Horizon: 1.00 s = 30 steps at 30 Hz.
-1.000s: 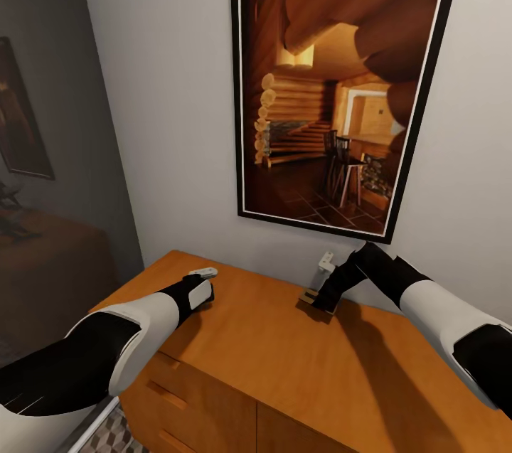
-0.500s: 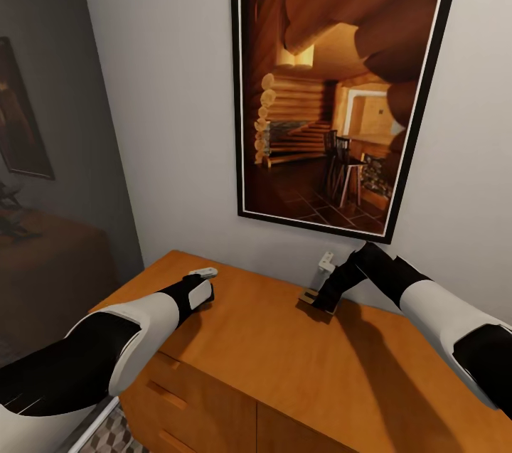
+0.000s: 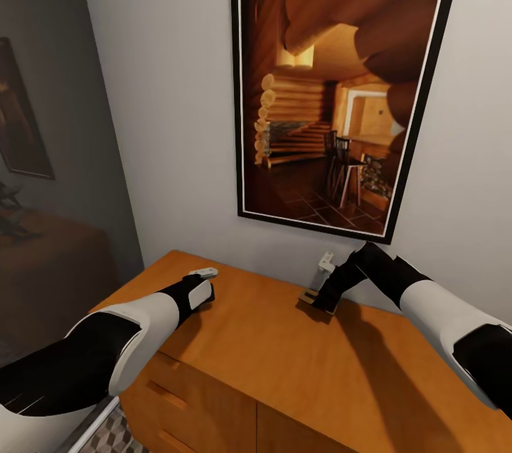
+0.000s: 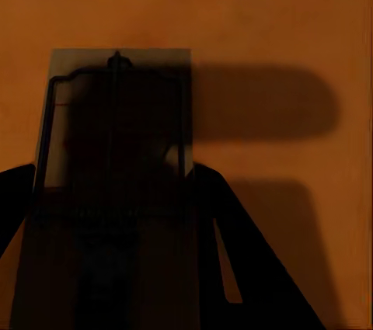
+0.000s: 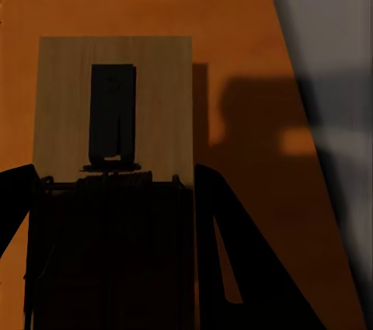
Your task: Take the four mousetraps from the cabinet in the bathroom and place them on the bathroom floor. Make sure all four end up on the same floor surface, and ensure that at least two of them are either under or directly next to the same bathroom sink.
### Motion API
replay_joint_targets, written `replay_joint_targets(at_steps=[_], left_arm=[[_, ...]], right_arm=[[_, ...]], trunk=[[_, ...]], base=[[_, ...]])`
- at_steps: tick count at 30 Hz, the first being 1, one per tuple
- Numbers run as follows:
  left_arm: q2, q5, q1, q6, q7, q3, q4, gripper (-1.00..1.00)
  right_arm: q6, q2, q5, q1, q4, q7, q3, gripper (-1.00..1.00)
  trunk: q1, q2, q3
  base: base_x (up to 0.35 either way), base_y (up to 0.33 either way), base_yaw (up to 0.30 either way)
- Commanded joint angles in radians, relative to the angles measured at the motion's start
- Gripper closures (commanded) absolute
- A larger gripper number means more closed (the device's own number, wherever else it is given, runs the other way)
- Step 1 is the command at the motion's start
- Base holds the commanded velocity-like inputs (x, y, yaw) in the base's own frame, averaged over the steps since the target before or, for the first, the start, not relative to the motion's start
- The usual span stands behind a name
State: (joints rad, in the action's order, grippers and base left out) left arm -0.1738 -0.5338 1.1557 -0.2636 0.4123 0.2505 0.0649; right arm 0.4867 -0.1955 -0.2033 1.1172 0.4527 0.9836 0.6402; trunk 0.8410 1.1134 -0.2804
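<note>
Mousetraps sit between the fingers of both grippers on top of the cabinet (image 3: 284, 353), the wide orange-brown unit against the wall beneath a framed picture (image 3: 334, 83) of a log interior. The left wrist view shows one mousetrap (image 4: 116, 128), shadowed, lying flat with its long axis running straight along the left gripper (image 4: 116, 213), whose dark fingers flank the board on either side; the right wrist view shows another mousetrap (image 5: 115, 112) lined up the same way in the right gripper (image 5: 115, 213), close to where the cabinet top meets the grey wall (image 5: 326, 74). From the head view the left gripper (image 3: 201, 282) rests near the cabinet's left rear corner and the right gripper (image 3: 321, 296) is pitched down by the wall, the edge of a trap (image 3: 307, 298) peeking out under it. Whether either set of fingers is actually clamped on its board or only straddling it cannot be told from these angles. A sliver of patterned bathroom floor (image 3: 114, 439) shows at the cabinet's left foot, so the coming lift appears to need a straight rise clear of the wood. Against the frames from half a second and a second earlier, nothing has shifted: arms, traps and camera are all in the same places.
</note>
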Motion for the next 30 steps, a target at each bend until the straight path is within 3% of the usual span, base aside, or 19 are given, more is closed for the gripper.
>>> replay_joint_targets(at_steps=[1,14,30], left_arm=[[-0.001,-0.009,0.001,-0.005,0.001,-0.013,0.003,1.0],[-0.001,-0.01,0.001,-0.004,0.0,-0.013,0.003,1.0],[-0.001,-0.009,0.001,-0.005,0.009,-0.013,0.001,1.0]], right_arm=[[0.009,-0.001,-0.003,0.001,0.003,0.003,0.002,1.0],[0.009,-0.001,-0.003,0.0,0.003,0.003,0.001,1.0],[0.009,-0.001,-0.003,0.001,0.003,0.003,0.003,1.0]], trunk=[[-0.004,-0.006,0.002],[-0.004,-0.006,0.002],[-0.065,-0.118,0.052]], base=[[0.0,0.0,0.0],[0.0,0.0,0.0],[0.0,0.0,0.0]])
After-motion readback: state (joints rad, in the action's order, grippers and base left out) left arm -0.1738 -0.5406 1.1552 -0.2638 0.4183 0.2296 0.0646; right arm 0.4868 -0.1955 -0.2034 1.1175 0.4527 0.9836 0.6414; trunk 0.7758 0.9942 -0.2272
